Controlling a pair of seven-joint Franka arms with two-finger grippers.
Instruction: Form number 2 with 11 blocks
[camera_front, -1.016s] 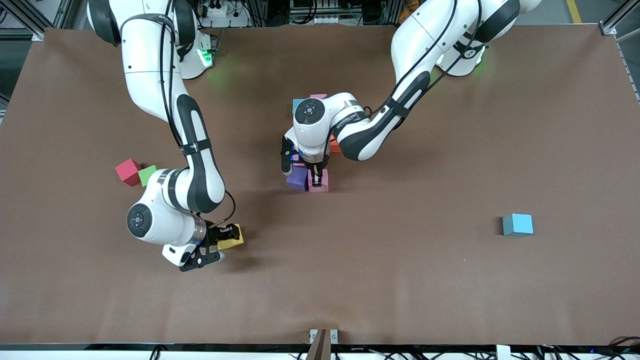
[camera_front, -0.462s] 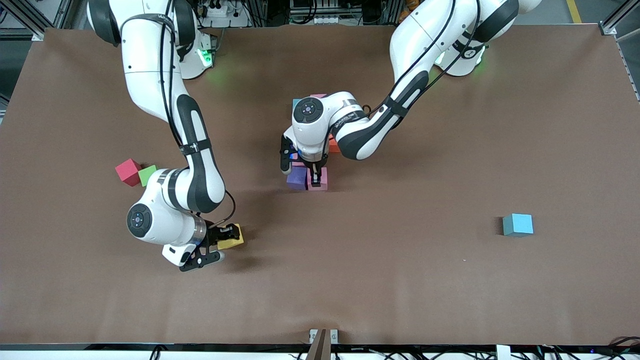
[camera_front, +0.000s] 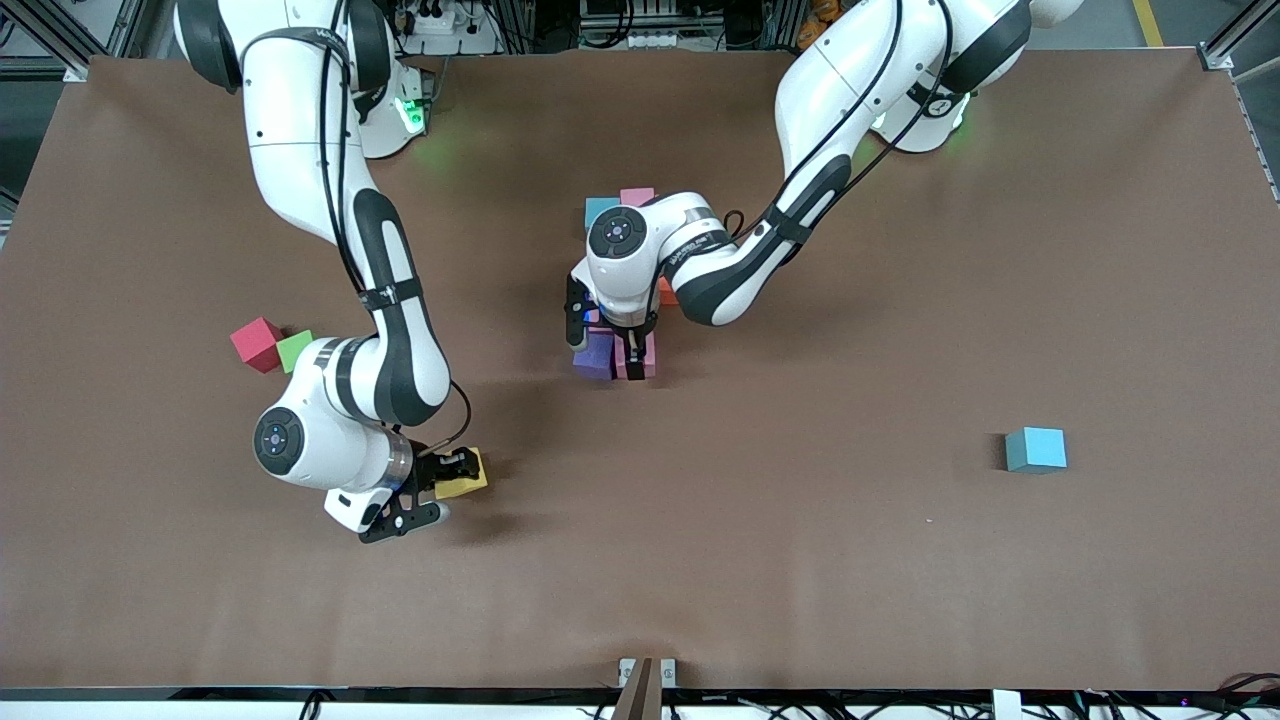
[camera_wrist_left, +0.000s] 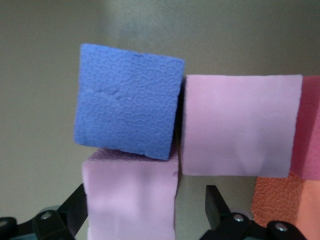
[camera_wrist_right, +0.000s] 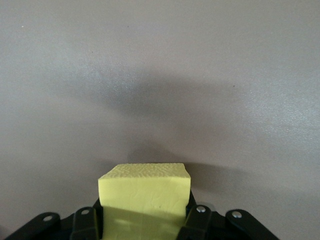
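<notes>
Left hand (camera_front: 634, 352): fingers spread around pink block (camera_front: 645, 355), beside purple block (camera_front: 595, 356).
Right hand (camera_front: 452, 470): pinching yellow block (camera_front: 466, 478).

Green cube (camera_front: 294, 350) on brown table (camera_front: 900, 560)

White arms (camera_front: 300, 150), black joints, black cables.

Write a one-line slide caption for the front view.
Left gripper open around a pink block at the central cluster; right gripper shut on a yellow block.
</notes>
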